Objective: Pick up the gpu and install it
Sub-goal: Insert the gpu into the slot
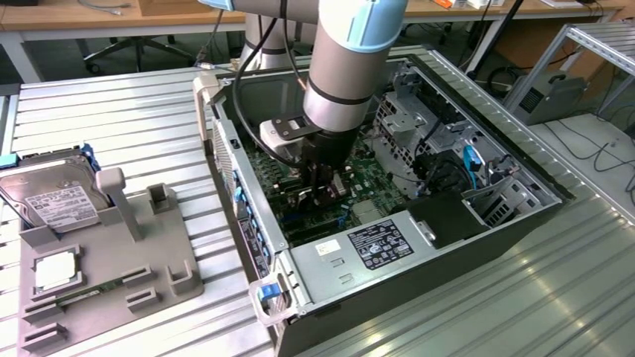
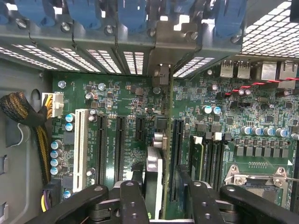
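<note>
One gpu (image 2: 156, 154) upright in PC case (image 1: 516, 223).

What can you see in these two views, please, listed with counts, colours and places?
computer case: one, black and grey, open, exterior view's right
motherboard: one, green, inside the case
gpu: one, dark with silvery parts, edge-on, upright on the motherboard
tray: one, grey, exterior view's left
hard drive: one, silver, white label, propped in the tray
processor chip: one, silver, in the tray
memory stick: one, green, in the tray
table: one, silvery, slatted, under everything
arm: one, grey and light blue, reaching into the case
gripper: one, black, open, a finger either side of the gpu
</note>
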Available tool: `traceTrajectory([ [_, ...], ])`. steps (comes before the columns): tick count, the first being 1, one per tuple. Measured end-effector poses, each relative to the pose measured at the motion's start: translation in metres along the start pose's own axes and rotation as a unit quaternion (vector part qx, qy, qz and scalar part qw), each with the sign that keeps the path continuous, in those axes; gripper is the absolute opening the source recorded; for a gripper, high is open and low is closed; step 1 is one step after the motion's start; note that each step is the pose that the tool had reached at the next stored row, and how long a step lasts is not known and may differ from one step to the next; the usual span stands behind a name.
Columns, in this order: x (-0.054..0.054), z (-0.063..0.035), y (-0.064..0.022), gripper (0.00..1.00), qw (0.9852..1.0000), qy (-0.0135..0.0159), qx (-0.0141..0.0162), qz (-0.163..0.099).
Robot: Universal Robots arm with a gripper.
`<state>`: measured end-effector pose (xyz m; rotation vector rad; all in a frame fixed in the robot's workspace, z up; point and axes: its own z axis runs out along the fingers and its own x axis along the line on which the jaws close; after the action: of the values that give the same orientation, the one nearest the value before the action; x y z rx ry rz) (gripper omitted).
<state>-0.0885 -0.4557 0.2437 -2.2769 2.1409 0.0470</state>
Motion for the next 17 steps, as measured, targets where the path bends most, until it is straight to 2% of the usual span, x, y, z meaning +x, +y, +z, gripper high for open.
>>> traceTrajectory([
  [11,0.0000,-0.0011,0.0000,0.41,1.0000,0.0000,0.0000,0.000],
  [13,-0.0001,-0.0014,0.0000,0.42,1.0000,0.0000,0.0000,0.000],
  [14,0.0000,-0.0020,0.0000,0.48,1.0000,0.0003,-0.0002,0.000],
  [17,-0.0001,-0.0049,0.0000,0.48,1.0000,0.0001,-0.0001,0.000],
])
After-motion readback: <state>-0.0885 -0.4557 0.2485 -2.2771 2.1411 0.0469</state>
